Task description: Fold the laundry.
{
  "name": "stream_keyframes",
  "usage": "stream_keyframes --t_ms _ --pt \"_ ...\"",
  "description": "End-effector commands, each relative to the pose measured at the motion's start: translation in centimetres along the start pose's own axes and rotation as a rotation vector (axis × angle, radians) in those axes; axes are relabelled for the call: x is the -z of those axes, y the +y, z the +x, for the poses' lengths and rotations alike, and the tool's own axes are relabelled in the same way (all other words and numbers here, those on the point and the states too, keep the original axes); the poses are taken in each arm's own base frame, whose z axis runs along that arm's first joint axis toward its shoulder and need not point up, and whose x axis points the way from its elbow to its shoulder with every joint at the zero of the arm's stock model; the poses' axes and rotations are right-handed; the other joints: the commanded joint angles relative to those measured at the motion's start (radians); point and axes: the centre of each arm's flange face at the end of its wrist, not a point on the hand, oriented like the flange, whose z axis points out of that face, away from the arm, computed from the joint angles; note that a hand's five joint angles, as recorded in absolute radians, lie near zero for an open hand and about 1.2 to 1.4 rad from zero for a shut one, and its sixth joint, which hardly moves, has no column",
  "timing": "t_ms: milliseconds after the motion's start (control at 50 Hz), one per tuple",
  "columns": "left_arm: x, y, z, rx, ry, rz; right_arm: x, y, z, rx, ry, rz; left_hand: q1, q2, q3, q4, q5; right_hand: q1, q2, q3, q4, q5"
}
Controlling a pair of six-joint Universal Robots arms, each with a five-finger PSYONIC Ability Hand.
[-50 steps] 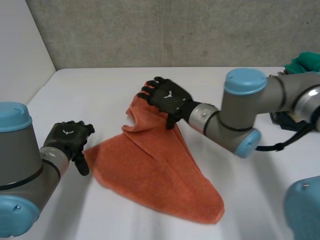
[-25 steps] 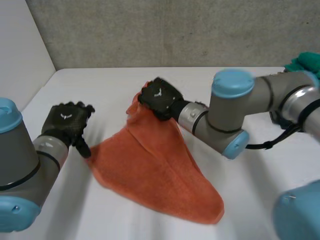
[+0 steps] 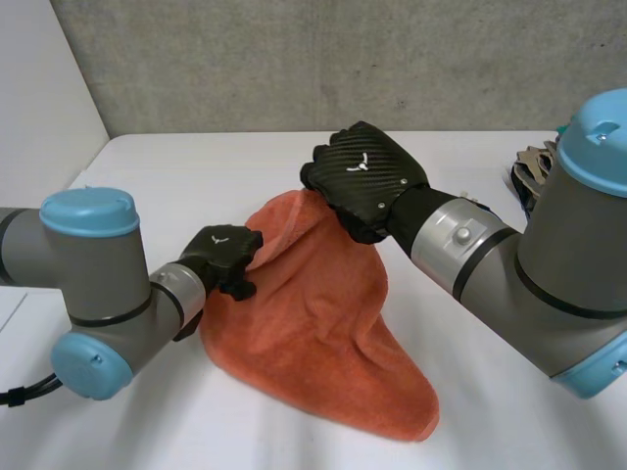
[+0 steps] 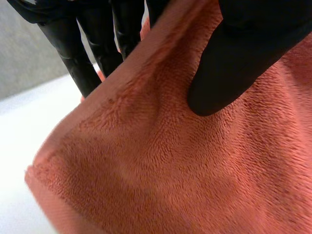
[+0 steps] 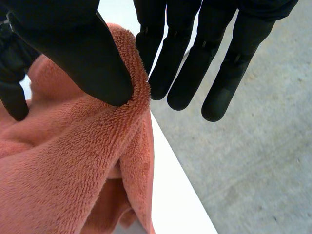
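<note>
Orange fluffy towel [image 3: 323,333] hung raised at far end, near corner on worktop [image 3: 176,166]. Right hand [image 3: 364,181] pinched far edge; left hand [image 3: 223,257] pinched left edge.

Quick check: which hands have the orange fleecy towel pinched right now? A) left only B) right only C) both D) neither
C: the left hand pinches one edge of the orange fleecy towel between thumb and fingers, and the right hand pinches its raised upper edge the same way.

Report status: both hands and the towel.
Left hand pinching orange towel at its left edge. Right hand pinching top edge, lifted. Lower end rests on table. Nothing blocking.
</note>
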Motion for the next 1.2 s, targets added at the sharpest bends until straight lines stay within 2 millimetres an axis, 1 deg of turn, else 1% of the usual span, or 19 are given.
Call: stream_keyframes --t_ms 20,100,160,200,260,320,380,420,440,540,560,680,800,900,1000,1120,1140,1160,1200 --pt "1.1 -1.8 -1.6 0.017 -0.109 0.009 1.3 1.0 -0.1 -0.007 0.036 -0.1 0.225 0.228 0.237 0.229 0.266 0.277 0.22 0.202 0.195 0.249" --pt "2.9 -3.4 -2.9 0.01 -0.195 0.049 3.6 1.6 -0.9 -0.033 -0.038 -0.247 0.225 0.228 0.237 0.229 0.266 0.277 0.22 0.202 0.195 0.249" --pt "4.0 -3.9 -2.7 0.0 -0.189 0.064 6.0 2.8 -1.5 -0.052 -0.143 -0.434 0.225 0.228 0.237 0.229 0.266 0.277 0.22 0.202 0.195 0.249" --pt "4.9 -4.2 -2.4 -0.01 -0.187 0.073 8.0 3.0 -2.7 -0.089 -0.261 -0.561 0.225 0.228 0.237 0.229 0.266 0.277 0.22 0.202 0.195 0.249" --pt "5.7 -4.5 -2.2 -0.025 -0.188 0.084 8.7 2.6 -3.2 -0.134 -0.317 -0.595 0.225 0.228 0.237 0.229 0.266 0.277 0.22 0.202 0.195 0.249" --pt "6.6 -4.9 -2.2 -0.068 -0.197 0.097 8.5 1.8 -3.7 -0.204 -0.331 -0.551 0.225 0.228 0.237 0.229 0.266 -0.331 -0.388 -0.406 -0.413 -0.358" --pt "7.0 -5.0 -2.3 -0.118 -0.207 0.097 7.4 0.8 -2.8 -0.251 -0.277 -0.486 0.225 0.228 0.237 0.229 0.266 -0.549 -0.606 -0.625 -0.631 -0.577" --pt "7.3 -5.2 -2.3 -0.149 -0.213 0.101 6.8 0.3 -2.0 -0.256 -0.239 -0.442 0.225 0.228 0.237 0.229 0.266 -0.76 -0.817 -0.836 -0.842 -0.788" --pt "7.6 -5.5 -2.3 -0.171 -0.219 0.109 6.2 0.0 -1.0 -0.243 -0.192 -0.397 0.225 0.228 0.237 0.229 0.266 -0.93 -0.987 -1.005 -1.012 -0.957" --pt "8.9 -6.7 -2.3 -0.23 -0.234 0.147 4.3 0.7 3.5 -0.154 -0.02 -0.309 0.225 0.228 0.237 0.229 0.266 -0.945 -1.002 -1.02 -1.027 -0.972" --pt "9.2 -6.9 -2.2 -0.236 -0.236 0.154 4.0 0.9 3.8 -0.137 -0.007 -0.298 0.225 0.228 0.237 0.229 0.266 -0.945 -1.002 -1.02 -1.027 -0.972" --pt "11.5 -8.3 -1.6 -0.26 -0.24 0.221 -1.4 3.5 5.1 0.014 0.03 -0.16 0.225 0.228 0.237 0.229 0.266 -0.945 -1.002 -1.02 -1.027 -0.972" --pt "13.5 -8.8 -0.8 -0.268 -0.237 0.264 -5.9 5.4 2.9 0.088 -0.134 -0.025 0.225 0.228 0.237 0.229 0.266 -0.945 -1.002 -1.02 -1.027 -0.972" --pt "14.4 -9.0 -0.5 -0.272 -0.235 0.288 -8.6 7.8 -1.1 0.051 -0.3 -0.029 0.225 0.228 0.237 0.229 0.266 -0.945 -1.002 -1.02 -1.027 -0.972" --pt "14.5 -9.3 -0.5 -0.272 -0.241 0.297 -9.8 11.4 -3.6 0.081 -0.361 -0.093 0.225 0.228 0.237 0.229 0.266 -0.945 -1.002 -1.02 -1.027 -0.972" --pt "14.4 -9.4 -0.8 -0.272 -0.25 0.297 -10.0 13.8 -4.1 0.134 -0.313 -0.185 0.225 0.228 0.237 0.229 0.266 -0.912 -0.969 -0.987 -0.994 -0.939" --pt "14.4 -9.4 -0.8 -0.272 -0.251 0.299 -10.0 14.4 -4.3 0.134 -0.302 -0.207 0.225 0.228 0.237 0.229 0.266 -0.594 -0.651 -0.67 -0.676 -0.622" --pt "14.4 -9.4 -0.8 -0.272 -0.251 0.299 -10.1 14.6 -4.2 0.139 -0.293 -0.21 0.225 0.228 0.237 0.229 0.266 -0.434 -0.491 -0.509 -0.516 -0.462" --pt "14.3 -9.4 -0.9 -0.271 -0.253 0.3 -10.5 14.6 -3.8 0.151 -0.259 -0.207 0.225 0.228 0.237 0.229 0.266 0.058 0.001 -0.017 -0.024 0.031"
